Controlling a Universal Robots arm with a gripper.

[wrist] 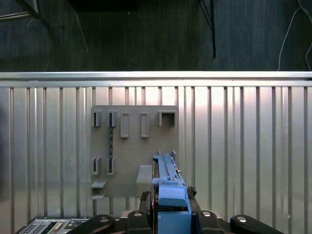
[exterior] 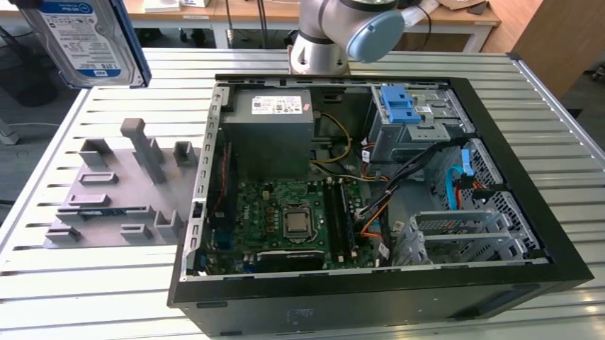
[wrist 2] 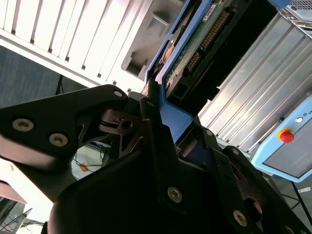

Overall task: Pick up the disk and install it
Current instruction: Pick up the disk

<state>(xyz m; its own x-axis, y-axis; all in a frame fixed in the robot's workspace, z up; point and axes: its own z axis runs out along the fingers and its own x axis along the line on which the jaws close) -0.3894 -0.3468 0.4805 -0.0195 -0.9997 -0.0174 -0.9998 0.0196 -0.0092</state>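
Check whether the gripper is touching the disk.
Touching. In the second wrist view the gripper presses its black fingers on both sides of the disk at its blue bracket, with no gap; the first wrist view shows the same pinch.

I can't read a single word from here. The disk (exterior: 90, 42), high at the exterior view's left, wears a white-and-blue label (exterior: 78, 23) with lines of dark print, too fine for me to make out. Inside the computer case (exterior: 359, 297), the grey power supply (exterior: 268, 138) carries a white sticker (exterior: 276, 106) with rows of tiny type and marks, likewise unreadable to me.
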